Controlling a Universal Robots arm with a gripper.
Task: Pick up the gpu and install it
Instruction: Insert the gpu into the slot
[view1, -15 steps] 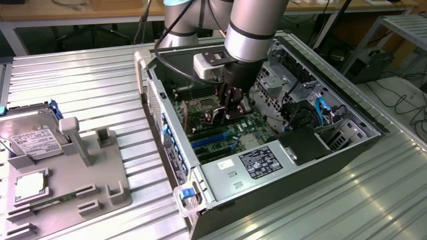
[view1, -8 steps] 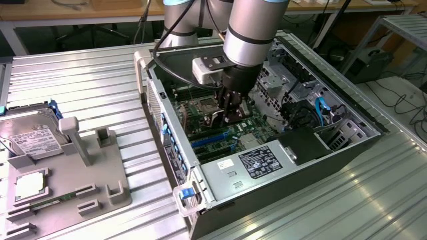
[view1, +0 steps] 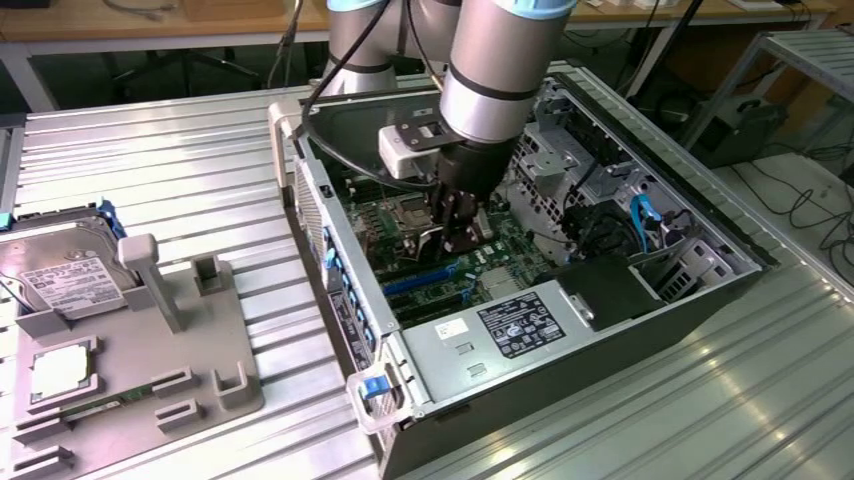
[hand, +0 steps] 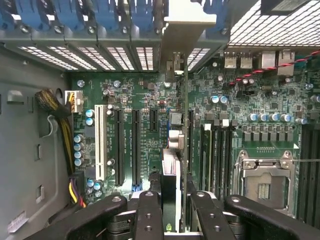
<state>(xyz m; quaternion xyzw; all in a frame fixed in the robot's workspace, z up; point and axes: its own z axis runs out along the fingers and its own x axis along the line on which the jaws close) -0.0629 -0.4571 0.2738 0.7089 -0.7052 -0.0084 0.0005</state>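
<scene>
My gripper (view1: 461, 228) reaches down into the open computer case (view1: 521, 400) and is shut on the gpu (view1: 445, 242). In the wrist view the gpu (hand: 172, 185) shows edge-on between my two black fingers (hand: 150, 215), standing upright over the green motherboard (hand: 135, 95). Its pale metal end bracket (hand: 184, 22) lies against the case's rear slot openings. The card is lined up with a slot just beside the two long black expansion slots (hand: 120, 145). I cannot tell whether its lower edge is seated in the slot.
A bare CPU socket (hand: 262, 185) and memory slots (hand: 217, 150) lie close beside the card. Yellow and black cables (hand: 65, 115) run along the case wall. On the exterior view's left, a grey fixture (view1: 160, 330) holds a silver hard drive (view1: 60, 275) and a chip (view1: 60, 372).
</scene>
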